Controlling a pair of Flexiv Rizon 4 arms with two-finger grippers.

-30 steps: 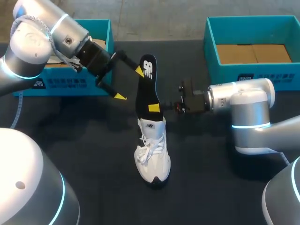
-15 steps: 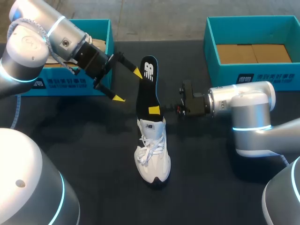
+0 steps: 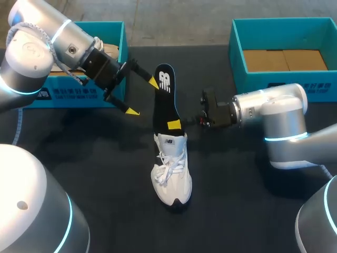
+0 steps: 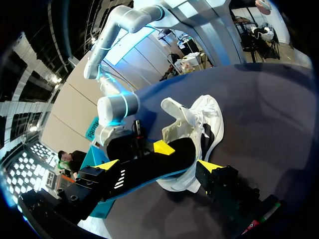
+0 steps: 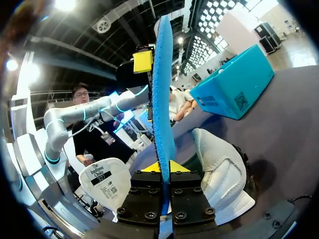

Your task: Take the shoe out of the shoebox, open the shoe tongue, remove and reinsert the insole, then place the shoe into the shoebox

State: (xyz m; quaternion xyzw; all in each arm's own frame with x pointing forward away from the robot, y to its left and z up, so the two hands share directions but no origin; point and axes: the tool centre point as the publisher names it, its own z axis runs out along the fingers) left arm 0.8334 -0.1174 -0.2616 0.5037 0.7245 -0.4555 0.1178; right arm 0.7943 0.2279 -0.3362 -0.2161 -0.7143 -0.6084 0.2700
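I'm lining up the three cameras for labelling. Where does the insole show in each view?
Head view: the insole stands up out of the white shoe at mid-table, pinched by the right gripper.
Left wrist view: the insole lies between the left gripper's open fingers, with the shoe ahead.
Right wrist view: edge-on and blue, it rises from the right gripper.
Shared landmark: the white shoe.

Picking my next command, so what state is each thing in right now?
Shoe: upright, tongue open.
Insole: held up, lower end at the shoe's opening.
Right gripper: shut on insole.
Left gripper: open, astride insole's upper part.
Left shoebox: open.
Right shoebox: open.
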